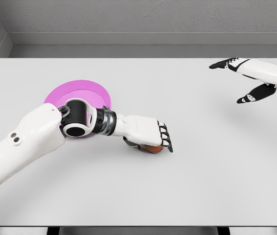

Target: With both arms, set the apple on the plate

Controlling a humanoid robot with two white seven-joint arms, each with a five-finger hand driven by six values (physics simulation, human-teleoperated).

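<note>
Left hand [146, 132] is curled over the apple [154, 149], which sits on the table [202, 186] just right of the pink plate [84, 90] (mostly hidden). Right hand [246, 78] hovers spread open, far right of the plate.

There is a single view, from the robot's head, set high and tilted down and forward across the white tabletop [187, 186]. It takes in nearly the full tabletop, from the near edge at the bottom to the far edge, with grey wall [143, 17] behind. Both arms enter from the sides, at moderate range, nothing close to the lens.
</note>
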